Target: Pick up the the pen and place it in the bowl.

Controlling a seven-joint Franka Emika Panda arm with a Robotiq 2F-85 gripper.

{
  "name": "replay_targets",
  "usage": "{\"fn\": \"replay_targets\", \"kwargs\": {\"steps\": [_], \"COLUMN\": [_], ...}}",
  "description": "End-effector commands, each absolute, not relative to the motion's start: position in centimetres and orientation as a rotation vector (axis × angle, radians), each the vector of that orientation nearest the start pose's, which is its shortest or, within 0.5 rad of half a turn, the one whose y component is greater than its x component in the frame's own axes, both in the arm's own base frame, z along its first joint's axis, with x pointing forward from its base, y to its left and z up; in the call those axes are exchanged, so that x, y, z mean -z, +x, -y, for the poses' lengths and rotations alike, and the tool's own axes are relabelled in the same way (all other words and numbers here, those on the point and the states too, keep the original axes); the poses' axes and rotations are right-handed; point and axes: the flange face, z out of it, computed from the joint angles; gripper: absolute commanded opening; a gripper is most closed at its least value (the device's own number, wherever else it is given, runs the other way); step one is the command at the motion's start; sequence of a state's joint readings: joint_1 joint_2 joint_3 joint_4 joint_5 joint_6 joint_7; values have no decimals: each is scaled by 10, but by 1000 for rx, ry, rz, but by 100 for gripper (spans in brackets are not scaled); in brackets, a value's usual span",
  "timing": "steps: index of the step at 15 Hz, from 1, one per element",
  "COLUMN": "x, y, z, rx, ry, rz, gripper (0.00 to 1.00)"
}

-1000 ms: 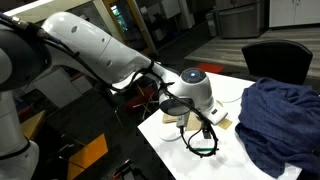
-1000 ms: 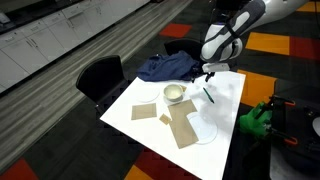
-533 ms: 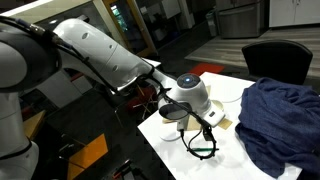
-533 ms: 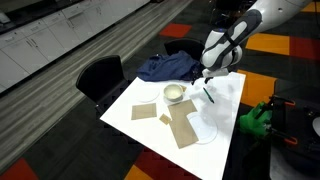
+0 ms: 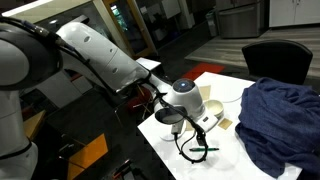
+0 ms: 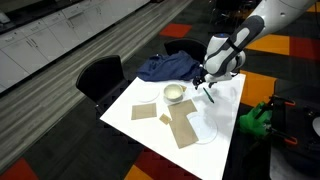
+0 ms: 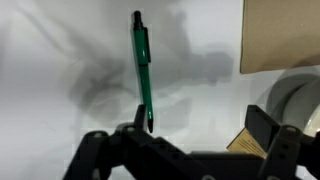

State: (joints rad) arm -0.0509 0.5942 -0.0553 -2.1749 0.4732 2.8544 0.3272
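The dark-green pen (image 7: 143,70) lies flat on the white table and runs lengthwise up the wrist view. Its dark tip sits right beside the left finger. My gripper (image 7: 200,135) is open and empty, low over the table, with the pen at its left finger rather than centred between the jaws. In an exterior view the gripper (image 6: 205,86) hangs just right of the cream-white bowl (image 6: 174,93), and the pen (image 6: 210,96) shows beneath it. The bowl's rim also shows at the right edge of the wrist view (image 7: 300,100). In an exterior view the gripper (image 5: 195,140) leaves most of the pen in sight.
A blue cloth (image 6: 165,68) (image 5: 280,120) is heaped at the table's far side. Brown paper pieces (image 6: 183,125) and a flat white dish (image 6: 203,130) lie on the table (image 6: 225,110). A black chair (image 6: 100,78) stands beside it.
The gripper has moved down towards the table and the pen. The pen and the bowl have not moved.
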Motion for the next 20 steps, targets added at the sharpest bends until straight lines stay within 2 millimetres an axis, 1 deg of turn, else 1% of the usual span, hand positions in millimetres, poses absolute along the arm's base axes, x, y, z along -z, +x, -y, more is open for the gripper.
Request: {"fn": "replay_targets", "kwargs": {"steps": [1,5,11,18,19,20], "x": [-123,-113,-100,-77,-75,-73], "y": [536,530,529,527,527,527], "z": [80,84,90,98,99,99], "rx": [102,69,43,-11,-12,-15], "ry": [-2729,-2732,-2770,-2826,-2831,-2835], "rz": [-1323,-1327,-1301,-1267,-1262,-1259], "gripper": [100,100,100,100,83,72]}}
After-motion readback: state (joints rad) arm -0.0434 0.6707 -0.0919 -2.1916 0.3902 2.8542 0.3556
